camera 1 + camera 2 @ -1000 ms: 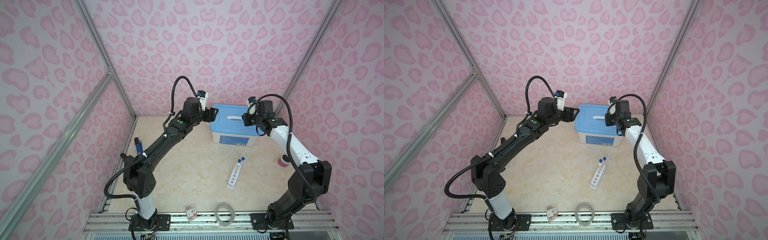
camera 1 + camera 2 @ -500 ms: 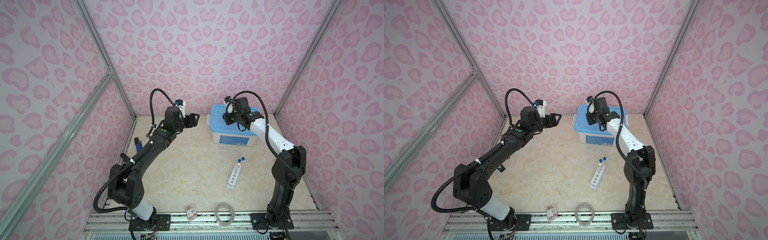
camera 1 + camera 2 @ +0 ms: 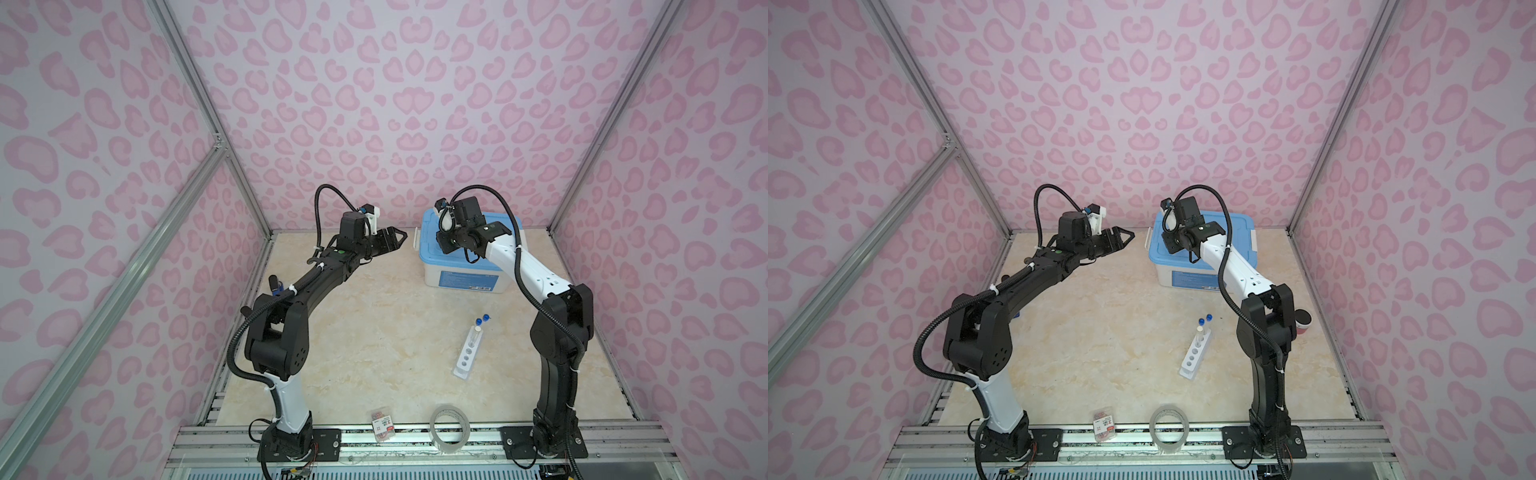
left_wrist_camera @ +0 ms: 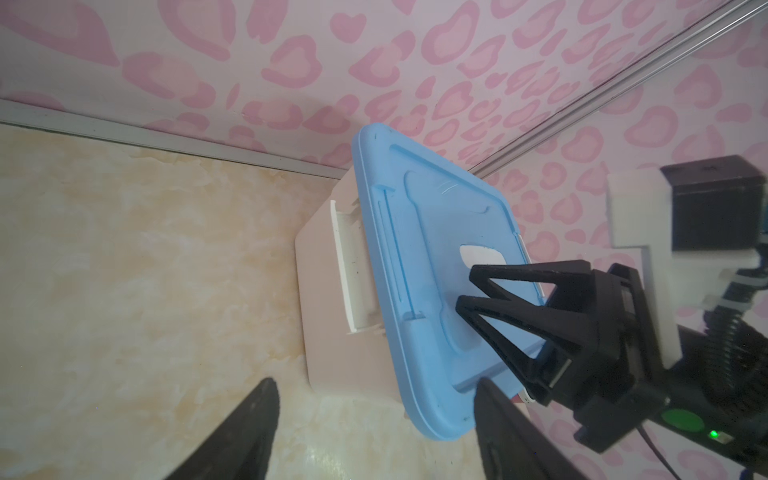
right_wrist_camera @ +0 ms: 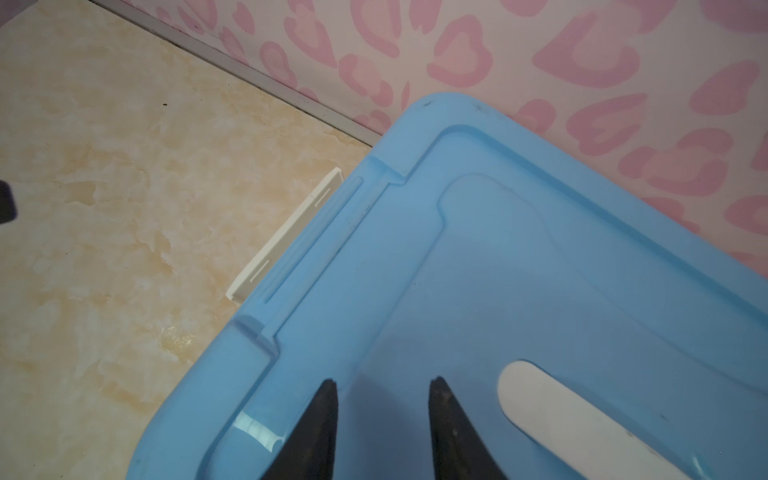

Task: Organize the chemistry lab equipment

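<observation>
A white six-hole rack (image 3: pixel 468 353) (image 3: pixel 1194 355) lies on the marble floor right of centre in both top views. Blue-capped test tubes (image 3: pixel 482 321) (image 3: pixel 1204 320) stand at its far end. A small blue-based cylinder (image 3: pixel 276 286) stands by the left arm near the left wall. My left gripper (image 3: pixel 399 239) (image 3: pixel 1127 237) (image 4: pixel 374 415) hangs open and empty in the air just left of the box. My right gripper (image 3: pixel 442 245) (image 3: pixel 1169 245) (image 5: pixel 382 382) hovers over the box's blue lid (image 5: pixel 540 270) near its left edge, jaws a little apart with nothing between them.
The white box with the shut blue lid (image 3: pixel 509 226) (image 3: pixel 1241 232) (image 4: pixel 415 232) sits at the back right, with a white latch (image 5: pixel 286 237) on its side. A tape roll (image 3: pixel 449 428) and a red-labelled packet (image 3: pixel 383 424) lie at the front edge. A small red round object (image 3: pixel 1304 322) shows behind the right arm.
The right gripper has swung leftward across the lid to its left part. The left gripper has drawn back from the box's left side and stays open.
</observation>
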